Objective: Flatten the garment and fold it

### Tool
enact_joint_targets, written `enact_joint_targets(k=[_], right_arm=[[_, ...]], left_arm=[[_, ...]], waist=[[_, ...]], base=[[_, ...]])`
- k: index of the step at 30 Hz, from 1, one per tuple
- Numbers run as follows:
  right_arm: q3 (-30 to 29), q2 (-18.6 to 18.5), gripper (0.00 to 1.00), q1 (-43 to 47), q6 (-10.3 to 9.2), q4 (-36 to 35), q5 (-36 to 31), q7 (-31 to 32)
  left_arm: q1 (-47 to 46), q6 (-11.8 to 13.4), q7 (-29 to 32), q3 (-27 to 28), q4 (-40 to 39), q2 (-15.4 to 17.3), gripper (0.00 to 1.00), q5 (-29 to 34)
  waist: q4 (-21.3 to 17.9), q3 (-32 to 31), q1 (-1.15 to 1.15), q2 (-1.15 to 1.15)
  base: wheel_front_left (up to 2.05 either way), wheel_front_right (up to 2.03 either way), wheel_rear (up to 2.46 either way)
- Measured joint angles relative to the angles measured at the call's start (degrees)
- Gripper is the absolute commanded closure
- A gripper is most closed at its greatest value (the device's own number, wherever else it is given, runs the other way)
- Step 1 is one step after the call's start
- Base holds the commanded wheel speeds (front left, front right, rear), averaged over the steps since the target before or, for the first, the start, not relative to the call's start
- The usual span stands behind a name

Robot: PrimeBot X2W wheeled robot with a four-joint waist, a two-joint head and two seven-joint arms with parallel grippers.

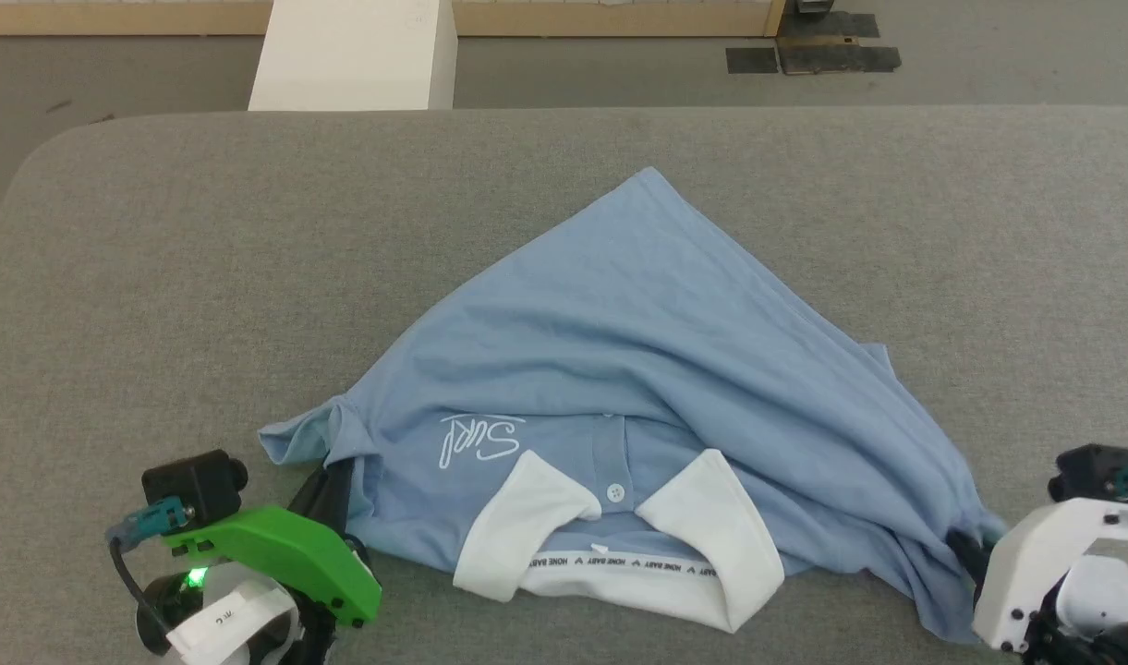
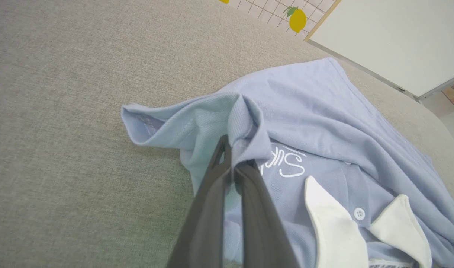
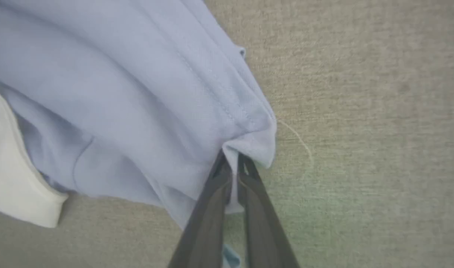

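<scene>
The light blue polo shirt [image 1: 637,369] lies crumpled in a rough triangle on the grey surface, white collar [image 1: 619,545] toward me, cursive logo [image 1: 480,439] and buttons facing up. My left gripper [image 1: 333,489] is shut on the bunched fabric at the shirt's left sleeve; in the left wrist view the gripper [image 2: 234,152] pinches a fold of blue cloth [image 2: 212,115]. My right gripper [image 1: 970,545] is starting to open on the shirt's right edge; in the right wrist view the gripper [image 3: 232,160] is around a hemmed corner [image 3: 249,141]. The shirt's far point [image 1: 651,175] rests flat.
The grey padded table [image 1: 157,277] extends wide to the left, right and far side of the shirt. Beyond its far edge stand a white box [image 1: 356,55] and dark mats [image 1: 813,55] on the floor.
</scene>
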Motion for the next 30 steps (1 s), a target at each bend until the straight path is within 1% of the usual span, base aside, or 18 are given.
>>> enact_joint_targets(k=[5, 8, 12, 16, 20, 22, 26, 30], right_arm=[[-1.85, 0.03, 0.00, -2.10, 0.00, -5.26, 2.25, -8.03], [-2.11, -0.74, 0.00, -4.20, 0.00, -8.48, 2.67, -13.69], [-1.46, -1.51, 0.00, -7.66, 0.00, -9.15, 2.81, -20.84], [1.55, -1.99, 0.00, -11.41, 0.00, -7.62, 3.05, -24.23], [5.80, -2.00, 0.00, -17.37, 0.00, -4.97, 2.78, -24.60], [7.98, -2.08, 0.00, -21.70, 0.00, -2.68, 2.30, -24.53], [11.43, -2.89, 0.00, -29.86, 0.00, 3.13, -0.21, -21.29], [15.25, -4.83, 0.00, -38.82, 0.00, 10.26, -3.74, -15.06]], left_arm=[[0.49, 0.37, -0.01, 0.21, 0.03, 0.09, 1.00, -0.02], [0.73, 0.51, -0.02, 0.34, -0.08, 0.23, 1.00, -0.15], [0.87, 0.78, -0.01, 0.36, -0.40, 0.43, 1.00, -0.15], [0.83, 0.90, 0.26, 0.32, -1.12, 0.62, 1.00, -0.15], [0.48, 0.89, 0.42, 0.21, -1.72, 0.70, 1.00, -0.15], [-0.10, 0.82, 0.42, -0.09, -1.87, 0.64, 1.00, -0.15], [-1.97, 0.29, 0.38, -0.90, -1.94, 0.01, 1.00, -0.14], [-4.18, -1.00, -0.12, -1.92, -1.24, -1.34, 1.00, -0.14]], waist=[[-0.48, -0.58, 0.00, 0.00], [-0.87, -0.94, 0.00, 0.00], [-1.04, -0.87, 0.00, 0.00], [-0.60, 0.00, 0.00, 0.00], [0.09, 1.61, 0.00, 0.00], [0.71, 2.71, 0.00, 0.00], [2.42, 4.93, 0.01, 0.00], [5.05, 7.77, 0.01, 0.00]], base=[[0.00, 0.00, 0.00], [0.00, 0.00, 0.00], [0.00, 0.00, 0.00], [0.00, 0.00, 0.00], [0.00, 0.00, 0.00], [0.00, 0.00, 0.00], [0.00, 0.00, 0.00], [0.00, 0.00, 0.00]])
